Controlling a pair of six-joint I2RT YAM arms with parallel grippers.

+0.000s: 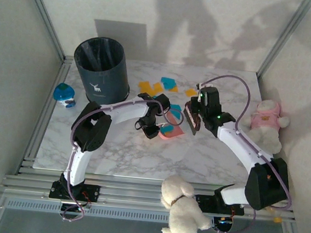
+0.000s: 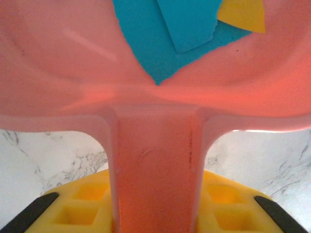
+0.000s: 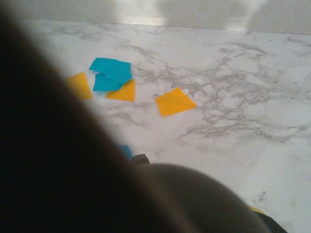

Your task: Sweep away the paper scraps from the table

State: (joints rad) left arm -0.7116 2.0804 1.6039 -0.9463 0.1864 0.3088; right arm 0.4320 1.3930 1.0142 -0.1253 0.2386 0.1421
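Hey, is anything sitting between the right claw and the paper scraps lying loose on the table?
Nothing visible: only bare marble table lies between the right claw and the paper scraps ahead of it.

Pink dustpan (image 2: 155,160): smooth plastic, soft sheen. My left gripper (image 2: 155,213) fingers (image 2: 82,208): matt yellow plastic. Paper scraps (image 3: 174,102): thin matt paper. Table (image 3: 243,121): smooth, marble-look, slight gloss. Rail frame (image 1: 137,194): slotted bare metal. Plush dog (image 1: 182,207): fluffy cloth. Bin (image 1: 100,70): matt dark plastic.

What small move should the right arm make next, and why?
Probably reach the brush in the right end effector past the paper scraps lying on the table and draw them toward the pink dustpan, which already holds teal and yellow pieces.
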